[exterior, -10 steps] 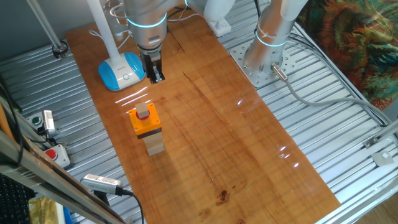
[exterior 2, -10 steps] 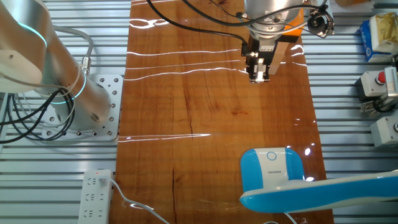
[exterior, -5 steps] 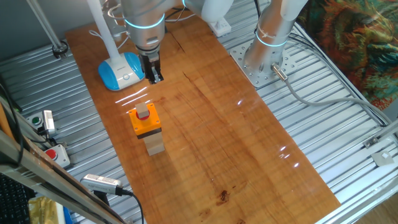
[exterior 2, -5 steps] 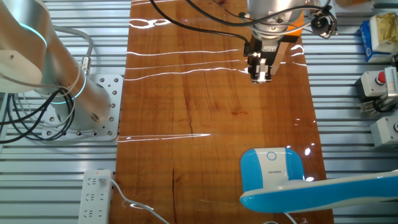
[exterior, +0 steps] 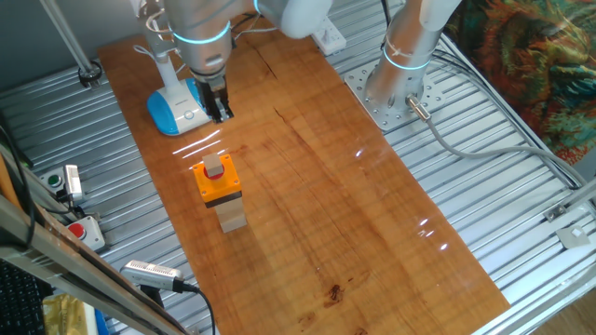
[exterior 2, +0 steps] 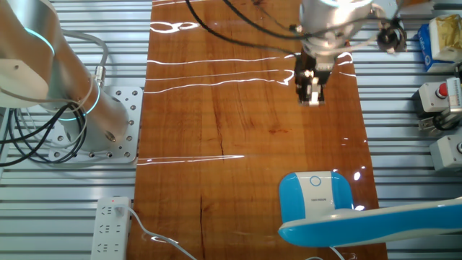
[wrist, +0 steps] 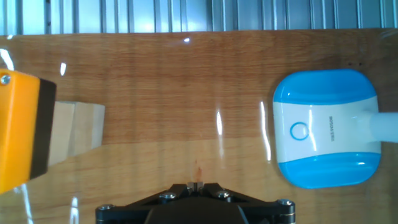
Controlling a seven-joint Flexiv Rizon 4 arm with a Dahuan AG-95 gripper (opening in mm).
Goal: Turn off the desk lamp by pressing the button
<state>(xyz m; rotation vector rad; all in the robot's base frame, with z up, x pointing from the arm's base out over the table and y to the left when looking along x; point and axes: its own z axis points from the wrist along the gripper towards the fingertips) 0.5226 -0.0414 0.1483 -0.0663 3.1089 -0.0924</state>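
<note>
The desk lamp's oval base, blue-rimmed with a white top, stands at the wooden table's far left, and its slim white neck rises behind it. The base also shows in the other fixed view and at the right of the hand view. The button is a small pale ring on the white face. My gripper hangs over bare wood just beside the base, not over the button. The fingertips touch each other in the hand view, so the gripper is shut and holds nothing.
An orange box with a red cap sits on a wooden block nearer the front; it shows at the left of the hand view. Grey boxes, one with a red knob and one with a green, stand off the table. The arm's mount is to the right.
My gripper has moved closer to the lamp base, still shut. The lamp and the orange box have not moved.
</note>
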